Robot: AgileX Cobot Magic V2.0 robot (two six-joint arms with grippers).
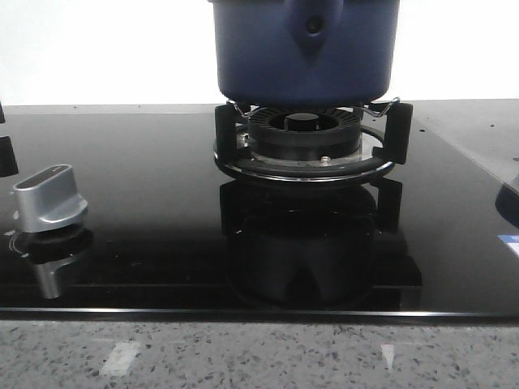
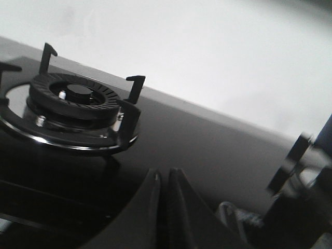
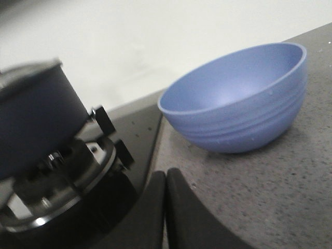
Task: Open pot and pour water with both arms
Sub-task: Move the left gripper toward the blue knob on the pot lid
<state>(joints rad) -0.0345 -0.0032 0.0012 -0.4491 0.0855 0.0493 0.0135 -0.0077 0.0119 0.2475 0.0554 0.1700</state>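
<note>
Neither hand shows in the front view. There the pot point(image 1: 304, 49) sits on the black prongs of a burner point(image 1: 304, 138), its triangular handle mount with one hole facing the camera and its top cut off by the frame edge. The burner stands on a glossy black stove top point(image 1: 146, 211), which mirrors the pot and the burner. A silver knob point(image 1: 50, 197) sits on the glass toward the left, well apart from the burner. In front of the stove top runs a speckled grey surface point(image 1: 259, 356).

In the left wrist view, the left hand point(image 2: 167, 179) is clenched: its two dark fingers lie together with only a thin seam between them, and nothing is held. It hangs over the black glass. Beyond it stands a second burner point(image 2: 78, 111), bare, with its prongs pointing up. Blurred dark parts at the far edge of this view cannot be made out.

In the right wrist view, the right hand point(image 3: 166, 181) is also clenched, its fingers pressed together on nothing. It hangs about where the stove top meets the speckled surface point(image 3: 270, 192). A light-blue bowl point(image 3: 238, 98) stands upright on that surface, near the stove's edge. On the other side of the hand the pot point(image 3: 36, 119), blurred, rests on its burner point(image 3: 67, 176), apart from the fingers.
</note>
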